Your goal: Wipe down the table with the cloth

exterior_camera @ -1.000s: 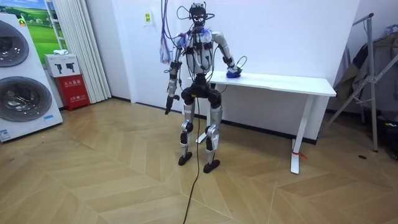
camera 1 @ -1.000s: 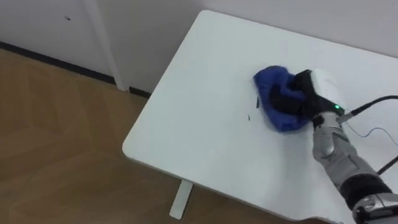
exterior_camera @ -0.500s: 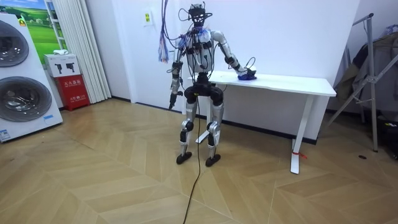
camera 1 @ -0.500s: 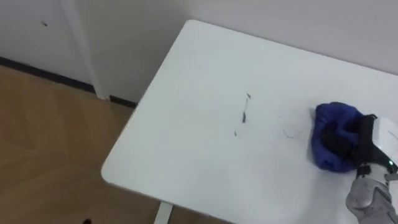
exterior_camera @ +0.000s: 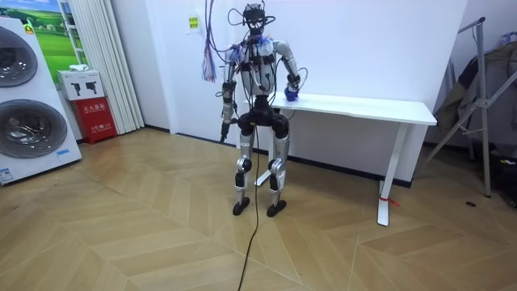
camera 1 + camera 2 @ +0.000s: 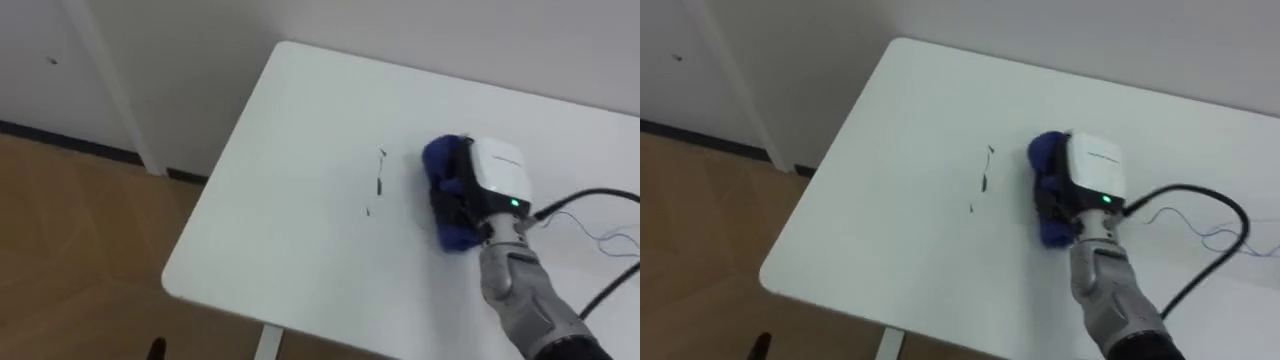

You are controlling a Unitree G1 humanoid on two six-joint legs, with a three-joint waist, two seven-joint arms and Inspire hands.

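Bright, even indoor light, white table (image 6: pixel 290 230) top evenly lit, darker shade beneath it by the wall (image 5: pixel 347 133)

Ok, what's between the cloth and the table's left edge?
A few thin dark marks just left of the blue cloth, then bare white table out to the edge, seen in both eye views.
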